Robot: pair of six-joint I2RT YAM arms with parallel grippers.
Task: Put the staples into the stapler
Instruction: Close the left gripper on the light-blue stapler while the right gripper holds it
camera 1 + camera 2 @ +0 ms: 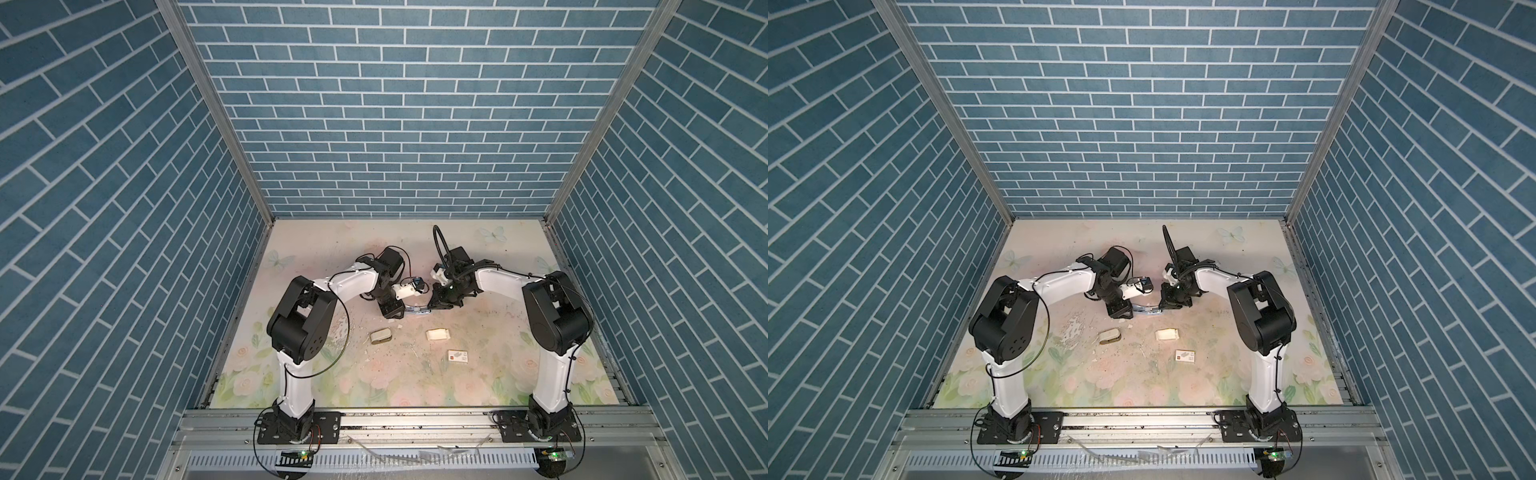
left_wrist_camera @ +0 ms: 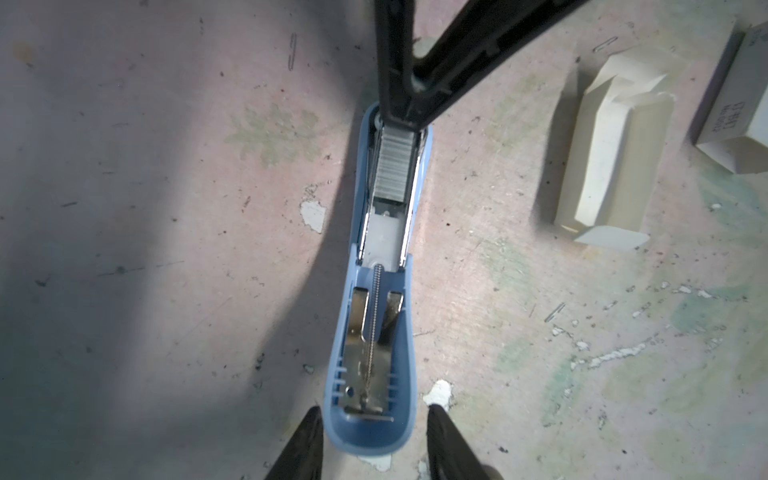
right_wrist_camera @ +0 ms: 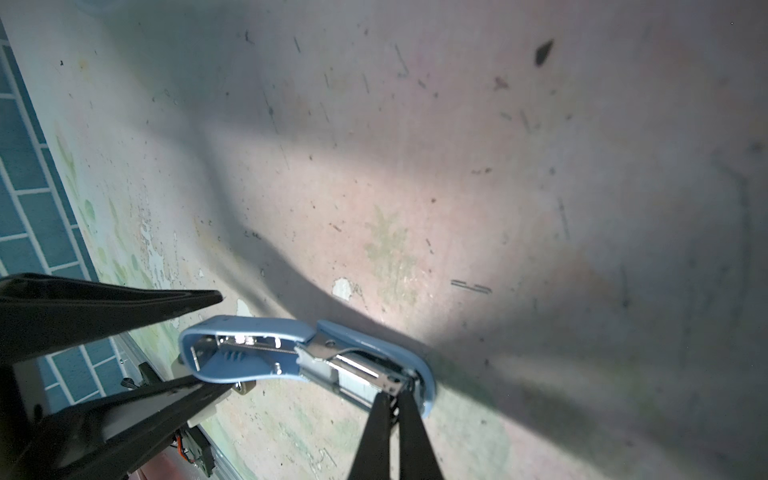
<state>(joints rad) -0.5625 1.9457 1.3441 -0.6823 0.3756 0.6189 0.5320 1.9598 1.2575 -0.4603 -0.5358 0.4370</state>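
The blue stapler (image 2: 365,440) lies folded open on the table (image 1: 498,257), mid-table between the two arms. The staples (image 2: 397,166), a grey strip, sit in its open channel at the right end. The right hand (image 2: 401,118) has its fingers pressed together, tips resting on the far end of that strip. The left hand (image 2: 376,409) is spread to either side of the lid's left end, very close to it; whether it touches cannot be told. Nearer and to the right lie a cream cardboard tray (image 1: 438,334) and, well apart from the stapler, a small printed box (image 1: 457,356).
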